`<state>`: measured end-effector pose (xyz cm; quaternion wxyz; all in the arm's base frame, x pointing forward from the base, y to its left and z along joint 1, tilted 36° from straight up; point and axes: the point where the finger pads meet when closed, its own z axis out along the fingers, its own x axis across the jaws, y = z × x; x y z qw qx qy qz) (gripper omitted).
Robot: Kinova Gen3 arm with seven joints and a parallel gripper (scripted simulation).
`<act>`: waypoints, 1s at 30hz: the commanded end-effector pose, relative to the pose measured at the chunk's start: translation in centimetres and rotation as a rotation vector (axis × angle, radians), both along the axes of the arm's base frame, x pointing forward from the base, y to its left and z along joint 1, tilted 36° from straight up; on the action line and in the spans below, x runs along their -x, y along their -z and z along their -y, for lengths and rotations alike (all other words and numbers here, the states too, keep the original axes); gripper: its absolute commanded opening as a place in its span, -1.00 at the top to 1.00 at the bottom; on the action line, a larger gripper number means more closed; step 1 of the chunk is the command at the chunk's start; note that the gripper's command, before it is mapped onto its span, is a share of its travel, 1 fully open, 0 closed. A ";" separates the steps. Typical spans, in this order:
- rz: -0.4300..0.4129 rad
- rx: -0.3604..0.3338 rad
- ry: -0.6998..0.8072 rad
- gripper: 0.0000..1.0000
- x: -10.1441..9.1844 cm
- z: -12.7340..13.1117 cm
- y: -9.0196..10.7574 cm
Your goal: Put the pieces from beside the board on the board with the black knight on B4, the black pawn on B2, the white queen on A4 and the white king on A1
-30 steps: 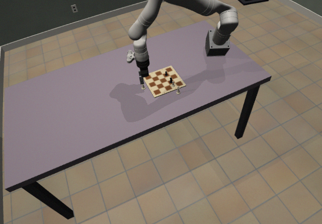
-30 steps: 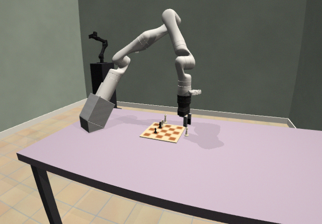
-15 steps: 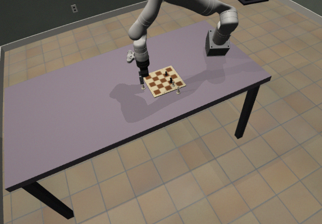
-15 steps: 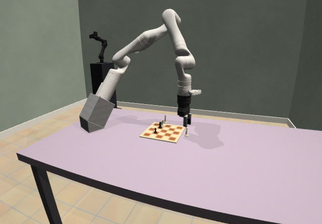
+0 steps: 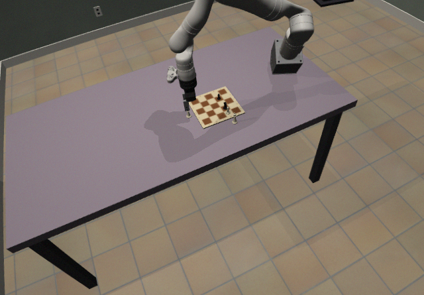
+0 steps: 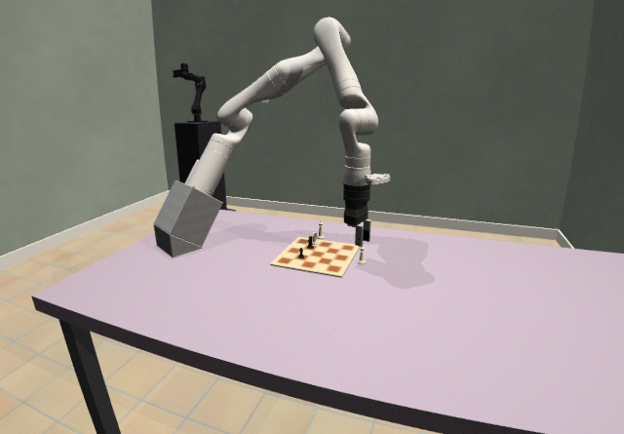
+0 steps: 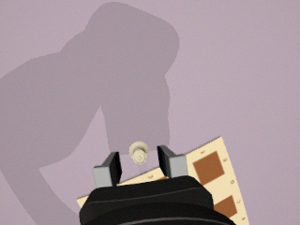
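Exterior view, near to far: past the desk's (image 5: 85,148) (image 6: 403,329) (image 7: 234,70) front edge, the board (image 5: 214,105) (image 6: 322,256) (image 7: 208,167) has a pale piece (image 5: 188,114) (image 6: 361,256) (image 7: 139,155) beside it. The gripper (image 5: 186,109) (image 6: 363,242) (image 7: 139,159) has its fingers apart. Another pale piece (image 5: 234,118) (image 6: 320,230) stands nearer the back edge.

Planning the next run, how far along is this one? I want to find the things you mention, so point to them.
Looks done: both black pieces (image 5: 224,105) (image 6: 310,242) stand on the board (image 5: 214,105) (image 6: 325,260) (image 7: 208,168), though I can't read their squares.
In hand: nothing; the pincer (image 5: 187,108) (image 6: 363,242) (image 7: 139,159) is open above the near white piece (image 5: 188,115) (image 6: 361,256) (image 7: 139,155).
Left: that one and the other white piece (image 5: 234,118) (image 6: 320,230), both beside the board.
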<state>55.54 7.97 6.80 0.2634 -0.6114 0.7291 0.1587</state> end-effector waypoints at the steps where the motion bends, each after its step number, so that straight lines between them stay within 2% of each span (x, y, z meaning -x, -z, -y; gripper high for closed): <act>1: 0.001 0.000 -0.002 -0.58 0.0 -0.1 0.0; 17: 0.001 0.000 -0.002 -0.58 0.0 -0.2 0.2; 30: -0.004 -0.001 -0.001 -0.58 -0.3 -1.4 2.3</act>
